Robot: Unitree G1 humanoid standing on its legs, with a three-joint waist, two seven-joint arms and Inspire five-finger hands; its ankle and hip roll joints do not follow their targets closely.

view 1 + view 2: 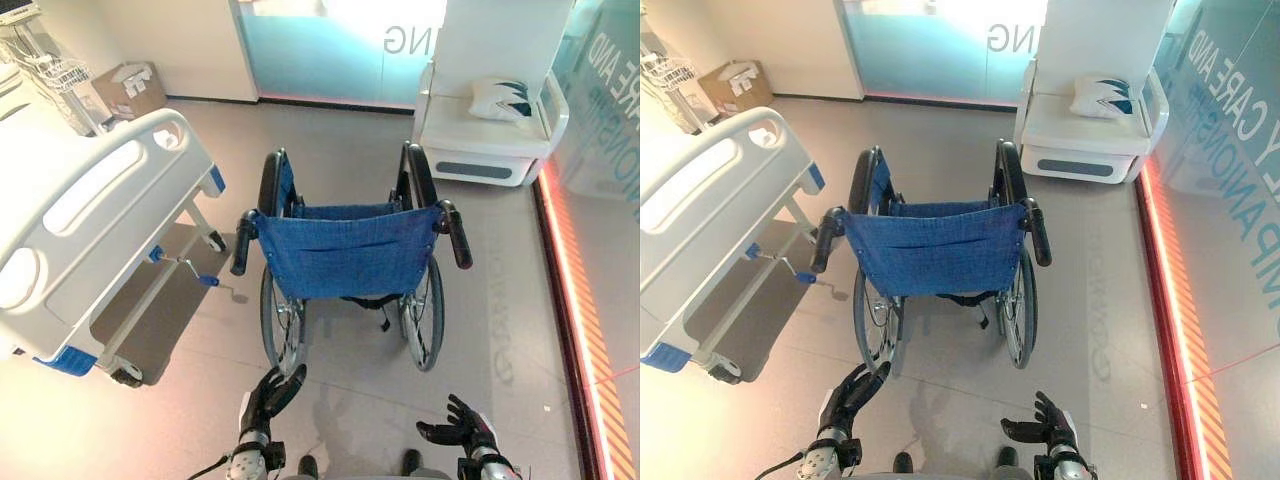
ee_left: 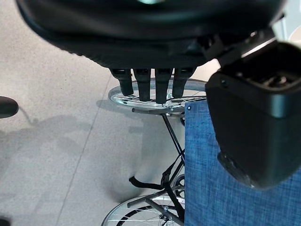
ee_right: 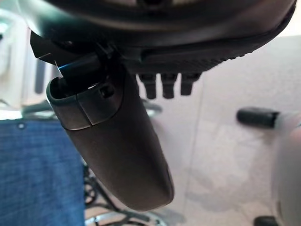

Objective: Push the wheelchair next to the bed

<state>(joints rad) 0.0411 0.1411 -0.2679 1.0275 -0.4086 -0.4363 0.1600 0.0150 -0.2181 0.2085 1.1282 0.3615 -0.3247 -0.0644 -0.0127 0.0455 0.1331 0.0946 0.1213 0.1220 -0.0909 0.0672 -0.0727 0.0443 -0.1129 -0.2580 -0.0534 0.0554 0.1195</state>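
Left hand [image 1: 272, 392]: raised low behind the wheelchair, fingers loosely spread, holding nothing, short of the left push handle [image 1: 241, 245]. Right hand [image 1: 457, 424]: level, fingers relaxed, empty, well behind the right push handle [image 1: 458, 238]. Wheelchair [image 1: 347, 250]: blue back facing the robot, on the floor just right of the bed [image 1: 95, 220]. White armchair [image 1: 487, 130] beyond.

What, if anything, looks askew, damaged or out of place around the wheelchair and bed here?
Nothing stands out. The wheelchair stands upright on the floor beside the foot of the hospital bed, its blue back sling intact. The left hand and right hand are open behind it, not yet on the push handles.
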